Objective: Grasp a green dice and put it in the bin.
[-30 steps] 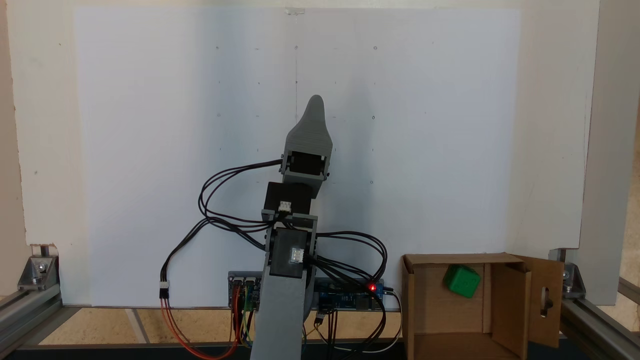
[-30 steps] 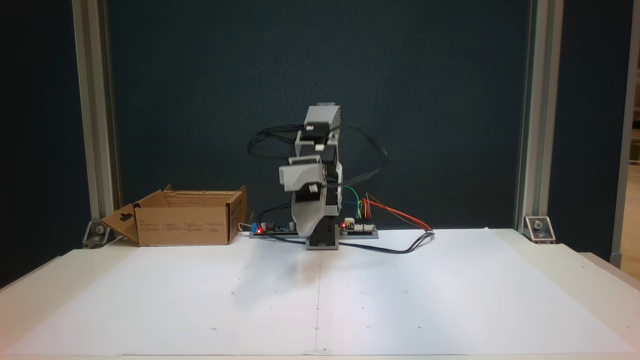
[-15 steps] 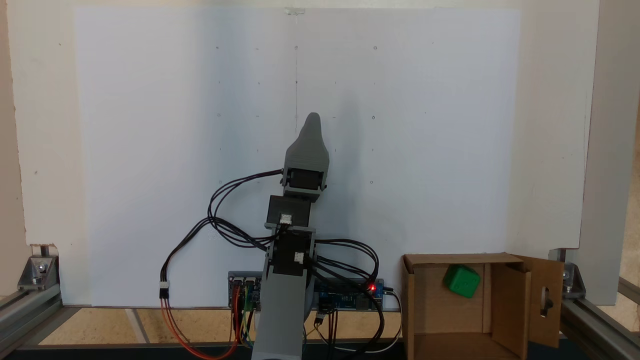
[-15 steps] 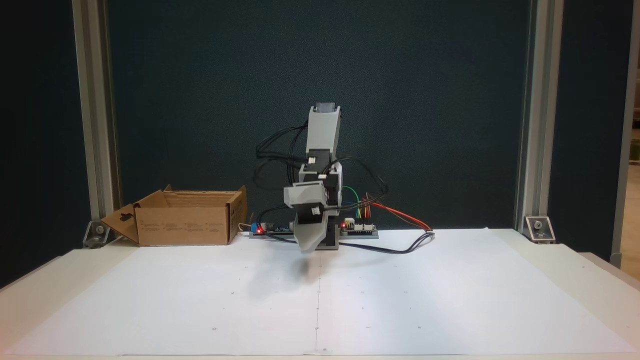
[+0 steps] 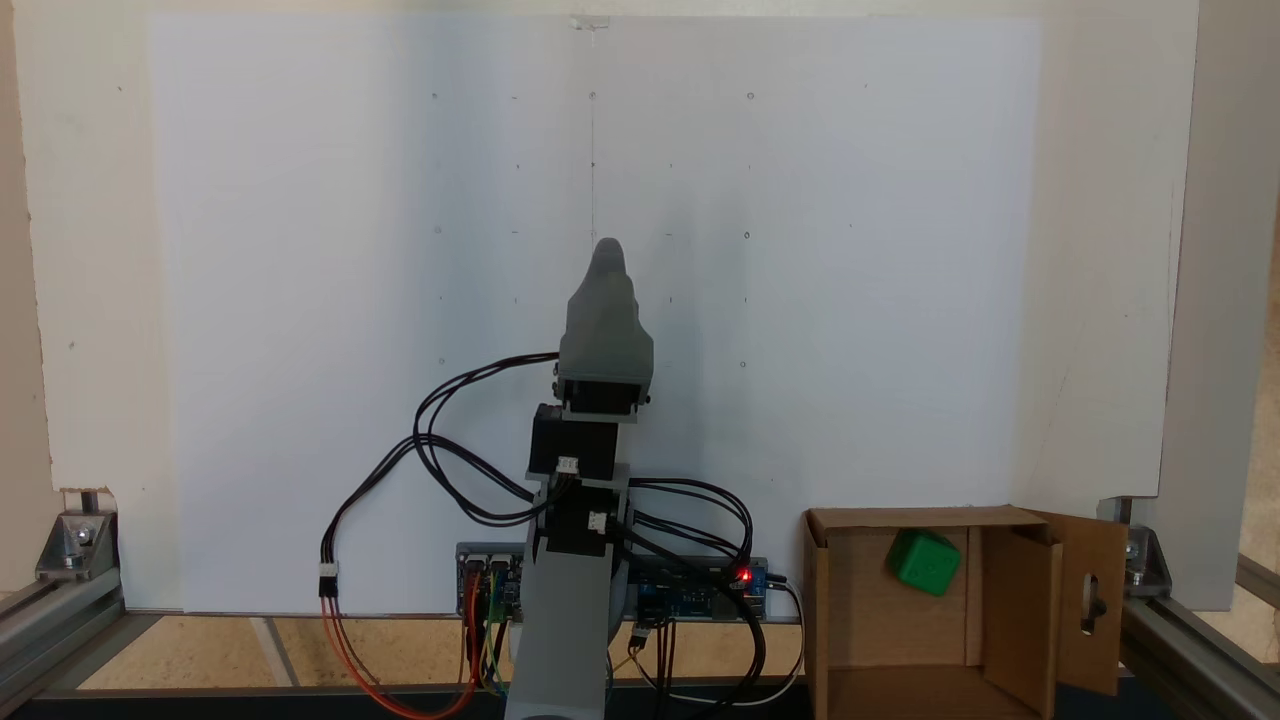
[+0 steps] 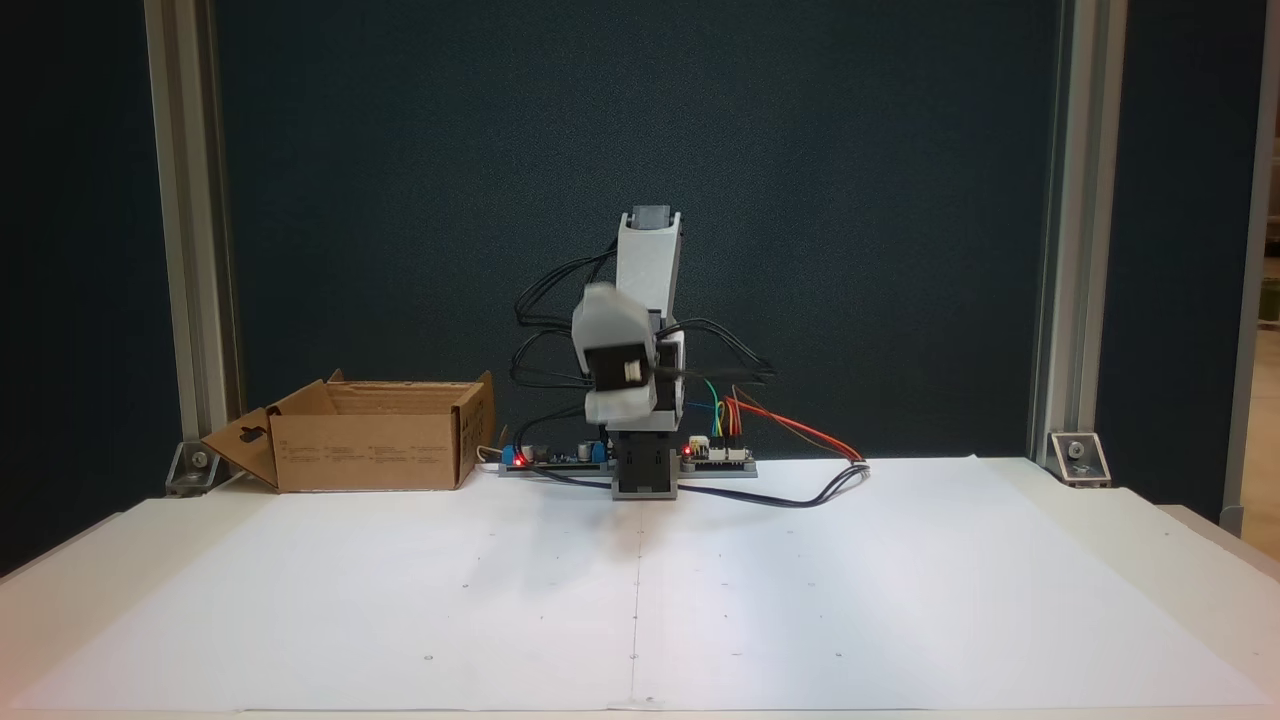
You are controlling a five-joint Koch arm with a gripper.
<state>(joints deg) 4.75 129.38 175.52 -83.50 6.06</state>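
Note:
The green dice [image 5: 922, 562] lies inside the bin [image 5: 816, 600], near its far wall, in a fixed view from above. From the front, the bin [image 6: 365, 450] stands at the back left and its wall hides the dice. My gripper [image 5: 607, 250] hangs over the white paper in front of the arm's base, well apart from the bin. Its grey upper jaw covers the other jaw, and nothing shows between them. In the front view the gripper is a blur in front of the upright arm [image 6: 648, 260].
Circuit boards [image 5: 690, 590] with a red light and loose cables [image 5: 450, 440] sit around the arm's base. Aluminium posts [image 6: 192, 220] frame the back corners. The bin's slotted flap [image 5: 1092, 600] sticks out sideways. White paper [image 6: 640, 610] covers the table.
The gripper's tip drew back toward the base and swung a little left in the view from above. From the front, it stayed at about the same height. The dice stayed in the bin.

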